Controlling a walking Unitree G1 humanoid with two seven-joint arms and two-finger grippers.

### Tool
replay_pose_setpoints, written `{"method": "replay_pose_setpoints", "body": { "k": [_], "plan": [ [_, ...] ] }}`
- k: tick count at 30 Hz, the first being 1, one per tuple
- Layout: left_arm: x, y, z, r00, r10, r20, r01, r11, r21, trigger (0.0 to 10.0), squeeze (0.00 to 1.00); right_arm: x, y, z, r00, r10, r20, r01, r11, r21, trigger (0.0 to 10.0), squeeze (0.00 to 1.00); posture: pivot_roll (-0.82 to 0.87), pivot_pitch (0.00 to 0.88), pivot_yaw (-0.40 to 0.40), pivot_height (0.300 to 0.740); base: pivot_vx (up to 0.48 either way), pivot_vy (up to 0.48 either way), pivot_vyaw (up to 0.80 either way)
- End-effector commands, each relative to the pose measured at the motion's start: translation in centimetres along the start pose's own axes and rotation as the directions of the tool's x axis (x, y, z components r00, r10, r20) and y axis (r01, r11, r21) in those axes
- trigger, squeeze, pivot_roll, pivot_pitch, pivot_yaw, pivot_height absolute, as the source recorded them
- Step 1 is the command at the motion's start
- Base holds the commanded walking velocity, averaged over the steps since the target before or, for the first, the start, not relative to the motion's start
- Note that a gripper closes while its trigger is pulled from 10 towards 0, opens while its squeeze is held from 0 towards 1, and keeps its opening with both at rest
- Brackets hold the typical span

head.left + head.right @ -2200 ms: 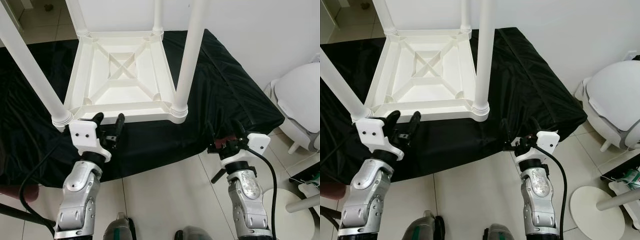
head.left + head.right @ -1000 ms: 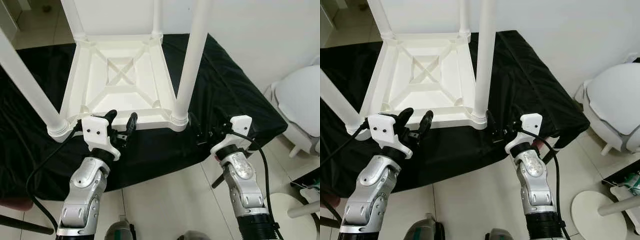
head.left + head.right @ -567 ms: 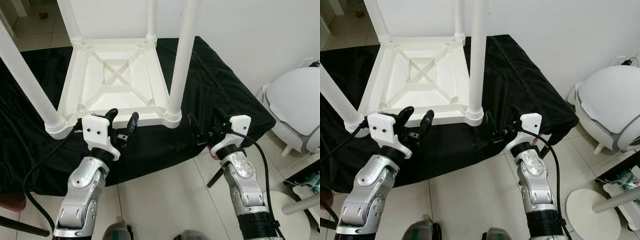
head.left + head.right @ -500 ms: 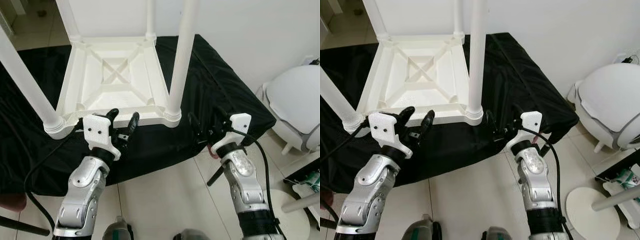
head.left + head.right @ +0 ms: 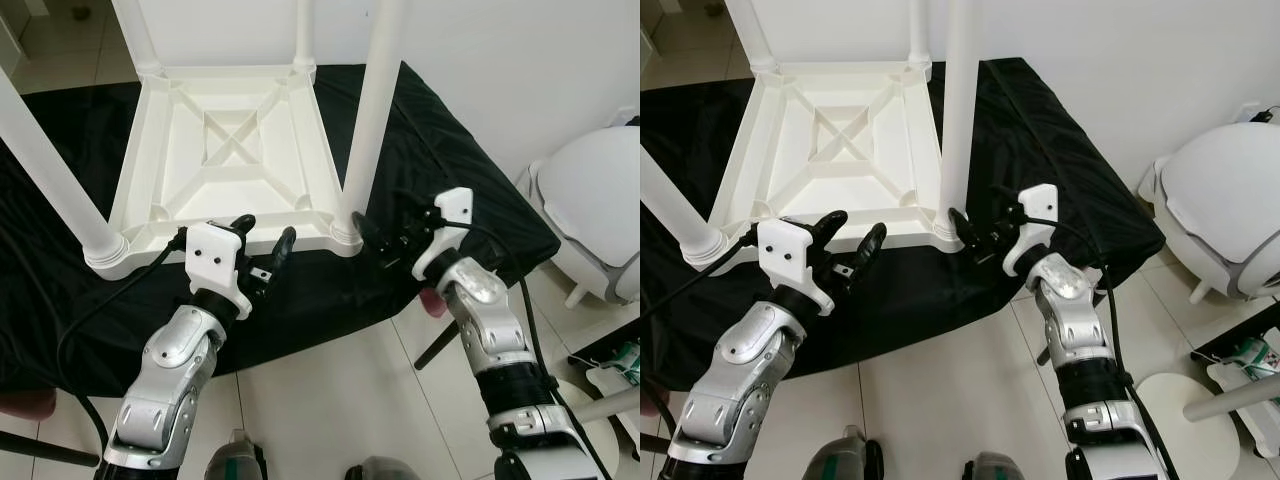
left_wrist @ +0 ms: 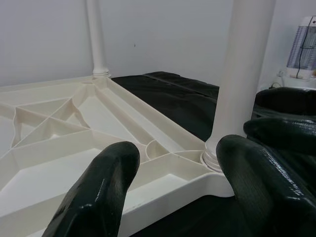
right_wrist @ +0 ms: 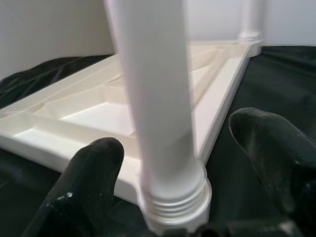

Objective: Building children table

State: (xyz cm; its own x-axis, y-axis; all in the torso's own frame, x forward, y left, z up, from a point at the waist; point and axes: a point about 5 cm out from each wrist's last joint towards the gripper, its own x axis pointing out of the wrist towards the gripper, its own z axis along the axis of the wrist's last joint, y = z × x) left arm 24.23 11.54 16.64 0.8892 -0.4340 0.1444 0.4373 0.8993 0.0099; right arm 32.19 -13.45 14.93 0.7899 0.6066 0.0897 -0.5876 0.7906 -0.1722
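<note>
A white plastic children's table (image 5: 235, 190) lies upside down on a black cloth (image 5: 440, 150), its legs pointing up. My left gripper (image 5: 262, 235) is open just in front of the table's near rim, and in the left wrist view the rim (image 6: 163, 173) runs between the fingers (image 6: 98, 192). My right gripper (image 5: 380, 222) is open at the base of the near right leg (image 5: 370, 110). In the right wrist view that leg (image 7: 153, 98) stands between the two fingers (image 7: 84, 187) without being squeezed. The near left leg (image 5: 45, 165) rises at the left.
A white rounded appliance (image 5: 600, 210) stands on the tiled floor at the right, with a white round base (image 5: 1190, 410) below it. A white wall lies behind the cloth-covered surface. A black cable (image 5: 90, 320) loops from my left arm.
My right gripper has moved forward and left until its fingers straddle the near right leg's base. The left gripper has shifted slightly right along the near rim.
</note>
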Motion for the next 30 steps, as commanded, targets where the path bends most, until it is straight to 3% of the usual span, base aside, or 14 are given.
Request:
{"method": "replay_pose_setpoints", "body": {
  "k": [1, 12, 16, 19, 30],
  "plan": [
    [0.0, -0.7, 0.2, 0.994, -0.106, -0.006, 0.106, 0.994, 0.011, 10.0, 0.0, 0.3, -0.4, -0.2, 0.999, 0.039, -0.026, -0.039, 0.999, -0.011, 10.0, 0.0, 0.02, 0.011, -0.026, 0.74, 0.0, 0.0, 0.0],
    [0.3, -1.5, -0.1, 0.987, -0.153, -0.04, 0.154, 0.988, 0.023, 10.0, 0.0, 2.0, -2.8, -0.1, 0.999, -0.003, -0.038, 0.003, 1.0, -0.012, 10.0, 0.0, 0.03, 0.005, -0.037, 0.74, 0.0, 0.0, 0.0],
    [0.7, -2.2, -0.9, 0.972, -0.202, -0.122, 0.204, 0.979, 0.0, 10.0, 0.0, 3.1, -3.2, -0.1, 0.998, -0.001, -0.056, 0.001, 1.0, 0.003, 10.0, 0.0, 0.04, 0.0, -0.045, 0.74, 0.0, 0.0, 0.0],
    [1.5, -3.7, -1.3, 0.944, -0.291, -0.155, 0.292, 0.956, -0.011, 10.0, 0.0, 4.8, -2.7, -0.3, 0.995, 0.048, -0.09, -0.042, 0.997, 0.071, 10.0, 0.0, 0.03, 0.0, -0.044, 0.74, 0.0, 0.0, 0.0],
    [2.2, -4.9, -1.3, 0.925, -0.345, -0.161, 0.345, 0.938, -0.029, 10.0, 0.0, 5.9, -1.8, -1.0, 0.988, 0.065, -0.138, -0.052, 0.994, 0.096, 10.0, 0.0, 0.03, 0.004, -0.043, 0.74, 0.0, 0.0, 0.0]
  ]
}}
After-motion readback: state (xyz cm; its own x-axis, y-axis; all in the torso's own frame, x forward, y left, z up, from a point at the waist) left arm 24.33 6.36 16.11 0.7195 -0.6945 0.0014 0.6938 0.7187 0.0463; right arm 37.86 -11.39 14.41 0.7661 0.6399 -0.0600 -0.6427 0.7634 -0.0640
